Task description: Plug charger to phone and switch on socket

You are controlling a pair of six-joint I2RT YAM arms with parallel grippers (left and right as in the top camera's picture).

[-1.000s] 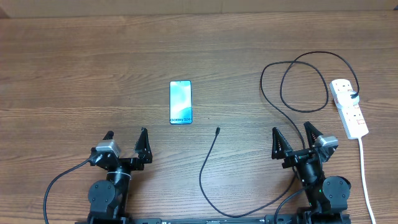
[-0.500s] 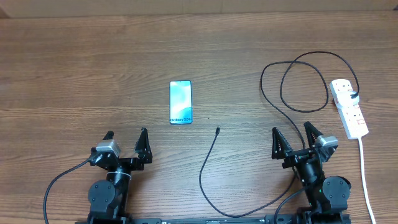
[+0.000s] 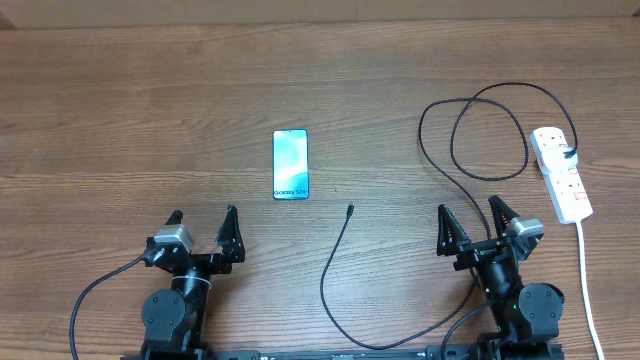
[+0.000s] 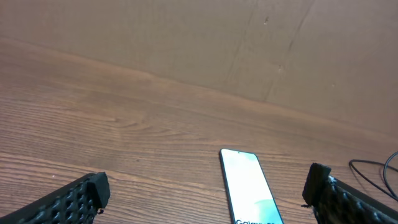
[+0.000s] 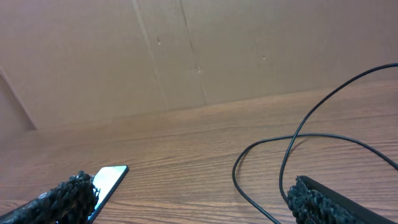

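Face-up phone [image 3: 290,164] near loose charger [image 3: 322,283], socket [image 3: 562,175] far-right

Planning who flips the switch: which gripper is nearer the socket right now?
Right. The right gripper sits open a short way to the socket's left. The left gripper is far off across the table, beyond the phone.

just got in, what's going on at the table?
Nothing is being handled right now. The left tool and right tool both sit open at the near edge of the table, holding nothing. The phone lies screen-up mid-table. The charger has its connector tip lying loose on the wood, apart from the phone. Its other end looks plugged into the socket on the right. The switch state is too small to tell.
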